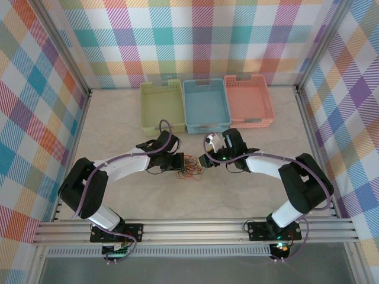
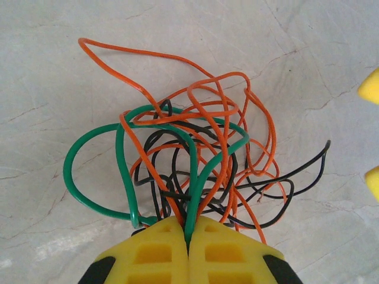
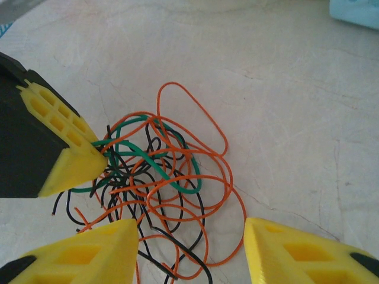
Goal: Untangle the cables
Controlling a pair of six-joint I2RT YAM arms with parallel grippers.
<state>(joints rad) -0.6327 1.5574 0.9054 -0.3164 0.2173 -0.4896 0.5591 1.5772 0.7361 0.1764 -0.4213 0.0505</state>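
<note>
Pale veined marble-look table (image 1: 118, 195); 3 lattice plastic baskets (image 1: 207, 126) at back. L gripper (image 2: 189, 232), ribbed yellow fingers (image 2: 228, 251), pinched tight on thin glossy cables (image 2: 195, 148) mid-table; R gripper (image 3: 190, 229) approx half-open astride tangle, gripping nothing.

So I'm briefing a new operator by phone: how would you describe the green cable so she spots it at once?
On the pale table, in front of the three baskets, lies a small tangle of cables. The left gripper is shut on its edge, and the green cable loops out from that grip. It alone is green; its neighbours are orange or black.
</note>
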